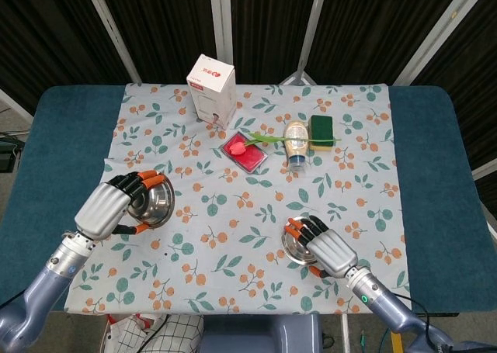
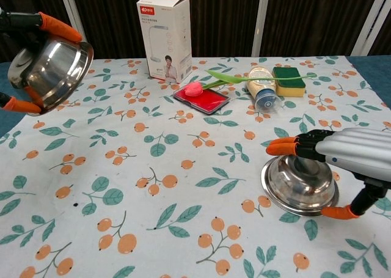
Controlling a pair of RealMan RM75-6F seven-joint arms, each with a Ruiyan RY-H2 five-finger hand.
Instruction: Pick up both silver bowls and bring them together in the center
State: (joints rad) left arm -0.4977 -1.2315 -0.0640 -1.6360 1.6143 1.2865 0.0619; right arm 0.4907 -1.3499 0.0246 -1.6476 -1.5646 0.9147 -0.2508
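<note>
One silver bowl (image 1: 154, 201) (image 2: 47, 71) is lifted off the cloth at the left, tilted on its side, and my left hand (image 1: 116, 204) grips it with orange-tipped fingers (image 2: 56, 26) over its rim. The other silver bowl (image 1: 293, 245) (image 2: 300, 183) lies upside down on the floral cloth at the front right. My right hand (image 1: 324, 248) (image 2: 342, 151) arches over this bowl, fingers spread around it; whether they touch it I cannot tell.
At the back of the cloth stand a white box (image 1: 212, 88), a red pad with a tulip (image 1: 245, 151), a lying bottle (image 1: 296, 143) and a green sponge (image 1: 322, 129). Blue table surface (image 1: 443, 174) borders the cloth on both sides.
</note>
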